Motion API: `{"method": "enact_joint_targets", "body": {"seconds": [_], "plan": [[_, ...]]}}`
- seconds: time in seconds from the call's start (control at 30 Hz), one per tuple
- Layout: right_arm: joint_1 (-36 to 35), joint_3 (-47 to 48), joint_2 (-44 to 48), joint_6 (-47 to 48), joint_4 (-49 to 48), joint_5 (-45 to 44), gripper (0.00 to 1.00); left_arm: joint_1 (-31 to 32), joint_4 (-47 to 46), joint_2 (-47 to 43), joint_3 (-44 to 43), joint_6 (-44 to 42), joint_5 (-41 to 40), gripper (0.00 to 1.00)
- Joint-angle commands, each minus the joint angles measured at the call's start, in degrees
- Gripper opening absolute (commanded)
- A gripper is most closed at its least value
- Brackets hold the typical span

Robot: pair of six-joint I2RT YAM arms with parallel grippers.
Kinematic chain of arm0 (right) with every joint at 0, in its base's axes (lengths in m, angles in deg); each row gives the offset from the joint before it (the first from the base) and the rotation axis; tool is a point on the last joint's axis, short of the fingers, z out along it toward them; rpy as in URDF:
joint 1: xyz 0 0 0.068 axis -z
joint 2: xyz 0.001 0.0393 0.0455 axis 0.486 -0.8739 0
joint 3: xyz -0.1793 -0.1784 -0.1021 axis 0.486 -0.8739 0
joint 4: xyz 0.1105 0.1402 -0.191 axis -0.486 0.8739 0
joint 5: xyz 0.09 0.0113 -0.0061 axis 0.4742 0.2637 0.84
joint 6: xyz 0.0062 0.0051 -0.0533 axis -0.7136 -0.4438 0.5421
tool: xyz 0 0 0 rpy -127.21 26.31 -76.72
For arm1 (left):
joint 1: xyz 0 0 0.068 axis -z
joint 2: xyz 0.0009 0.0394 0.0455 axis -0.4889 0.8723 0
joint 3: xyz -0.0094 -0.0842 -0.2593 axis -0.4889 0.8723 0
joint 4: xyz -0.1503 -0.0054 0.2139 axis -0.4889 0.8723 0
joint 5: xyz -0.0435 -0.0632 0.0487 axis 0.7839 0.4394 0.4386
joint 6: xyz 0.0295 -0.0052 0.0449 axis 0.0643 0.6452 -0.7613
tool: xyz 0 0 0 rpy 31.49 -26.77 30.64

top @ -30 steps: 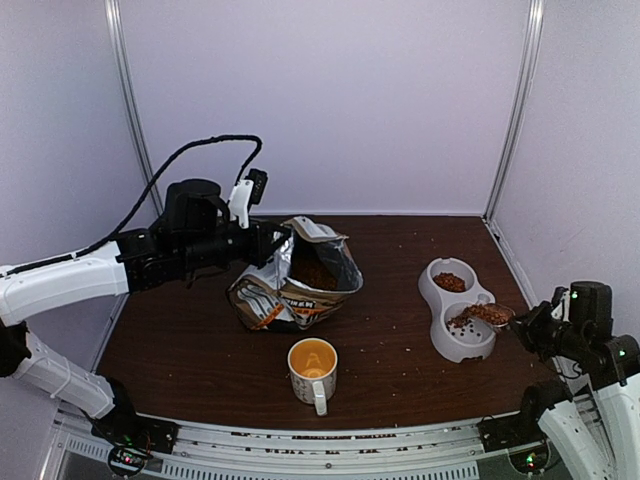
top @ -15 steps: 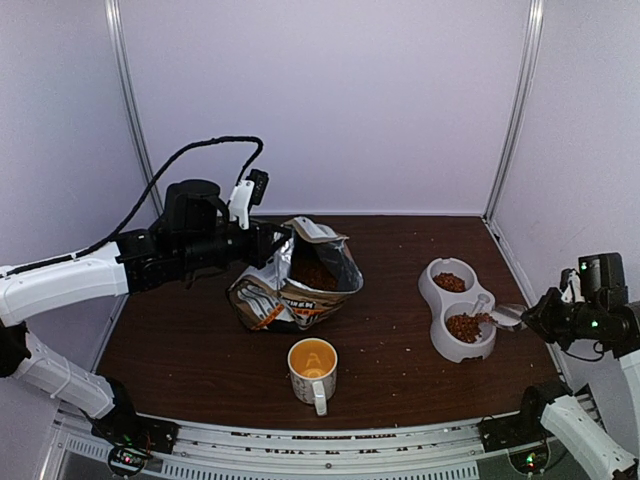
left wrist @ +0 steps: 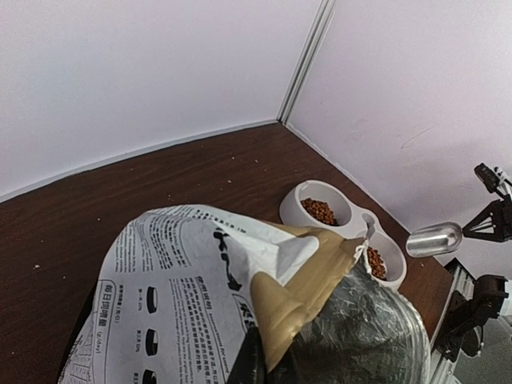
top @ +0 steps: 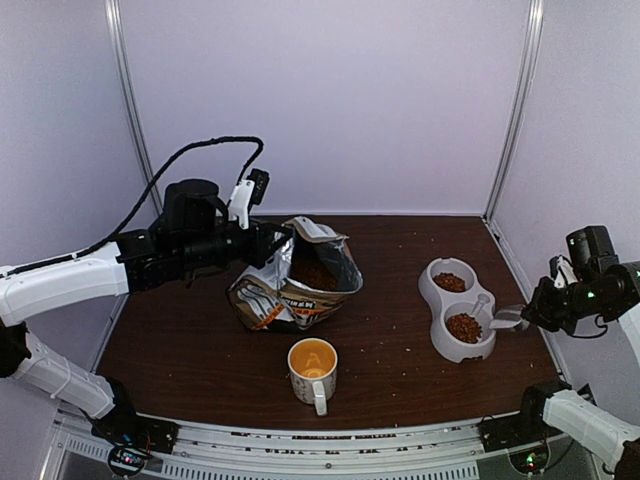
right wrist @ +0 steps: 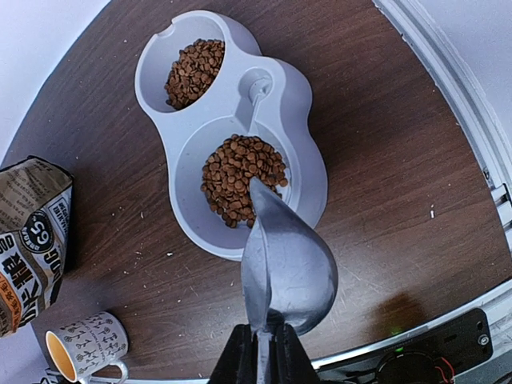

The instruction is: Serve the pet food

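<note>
One white ceramic mug with orange lining (top: 313, 369) stands upright, nearest, left of the pale grey double-bowl plastic feeder (right wrist: 292, 96). Right gripper (right wrist: 260, 352) is clamped on the silver metal scoop (right wrist: 288, 264), raised at the feeder's right rim, with no pellets seen in it. Reddish-brown kibble pellets (right wrist: 240, 176) fill both feeder bowls. Farther left of the feeder, left gripper (top: 272, 243) is pinched shut on the white, tan and orange printed bag (top: 295, 285), holding its mouth open.

Risks: the scoop clips the feeder rim and shoves it, or the bag rim slips and the mouth collapses.

bag (right wrist: 32, 240): "65" in a round badge | other print (Chinese characters) too blurred
</note>
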Motion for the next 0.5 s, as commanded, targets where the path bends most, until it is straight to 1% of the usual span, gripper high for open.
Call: {"method": "enact_joint_targets", "body": {"seconds": [0.0,0.07,0.17,0.27,0.37,0.43,0.47], "plan": [[-0.4,2.3,0.3,3.2,-4.5,1.0,0.0,-0.7,-5.1,-0.2,-0.9,-1.1,1.4,0.0],[-0.4,2.0,1.8,3.0,-10.1,7.4,0.0,-0.7,-4.4,-0.1,-1.3,-1.2,1.5,0.0],[-0.8,0.4,3.3,1.1,-20.1,19.8,0.0,-0.7,-3.6,0.1,-1.8,-1.2,1.3,0.0],[-3.4,-1.6,4.0,-2.2,-30.5,28.8,0.0,-0.7,-3.4,0.4,-2.3,-0.7,1.6,0.0],[-9.6,-2.8,3.7,-7.5,-42.2,32.6,0.0,-0.6,-3.4,1.0,-2.4,-0.3,1.7,0.0],[-15.7,-2.7,2.4,-9.7,-49.9,31.5,0.0,-0.7,-4.1,1.5,-2.1,-0.2,1.0,0.0],[-19.0,-2.4,1.3,-10.0,-52.1,30.6,0.0,-0.7,-3.9,1.8,-2.1,-0.1,0.4,0.0]]}}
